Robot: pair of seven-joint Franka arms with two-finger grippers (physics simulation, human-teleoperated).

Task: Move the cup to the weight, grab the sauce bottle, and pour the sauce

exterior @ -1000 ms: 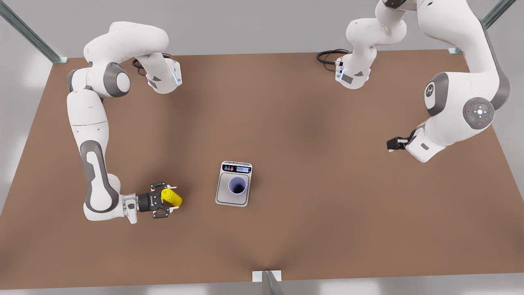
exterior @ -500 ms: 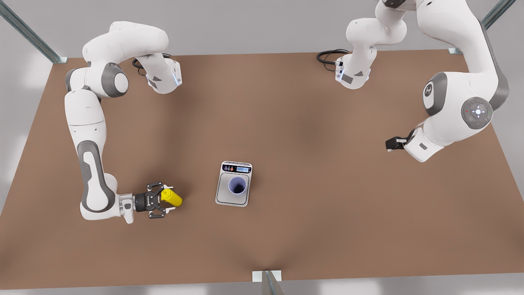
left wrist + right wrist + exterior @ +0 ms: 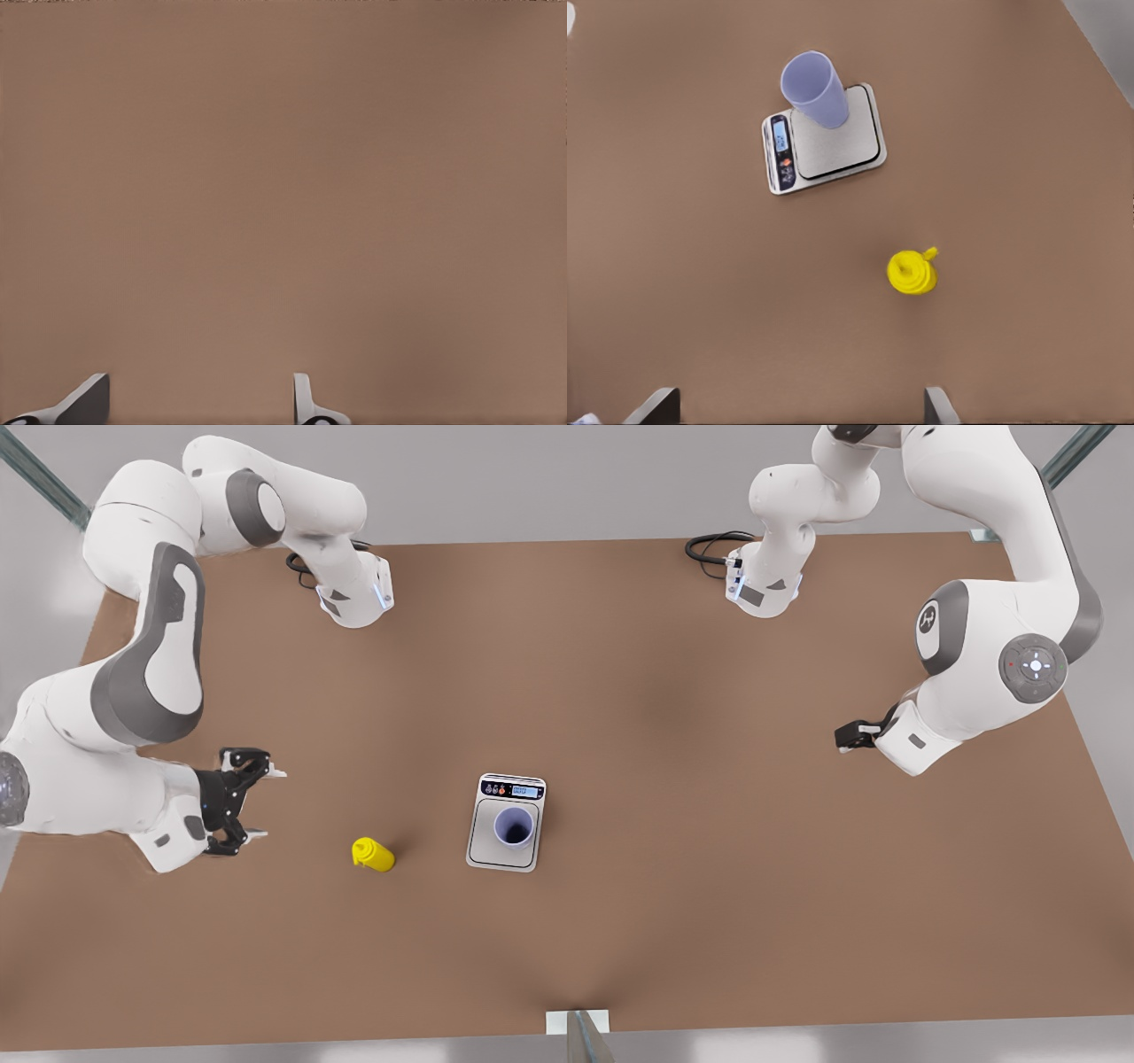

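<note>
Small lavender-blue handleless tumbler cup (image 3: 514, 825) stood upright on the grey plate of the flat silver-white kitchen scale (image 3: 483, 850), lower centre of the front view. So the first step looked done, with the cup placed to have its contents weighed.

Small bright yellow squeeze bottle (image 3: 372, 854) stood on the brown table (image 3: 664, 691), near the scale on the front view's left and not touching it. Nothing gripped it. No yellow droplets were visible on the table or scale, but the right gripper had just let go of the bottle and drawn back, so the pour was judged likely already made.

Right gripper (image 3: 264, 804) sat at mid-left of the front view, well apart from the bottle, with its fingers spread wide and empty. It faced the bottle, and its wrist view had the bottle (image 3: 912, 272) ahead with the cup (image 3: 813, 88) and scale (image 3: 859, 146) beyond. That line-up probably remained from a side grasp on the bottle body.

Left gripper (image 3: 843, 737) waited at mid-right of the front view, far from everything. Its fingertips (image 3: 306, 398) were apart over bare table, holding nothing.
</note>
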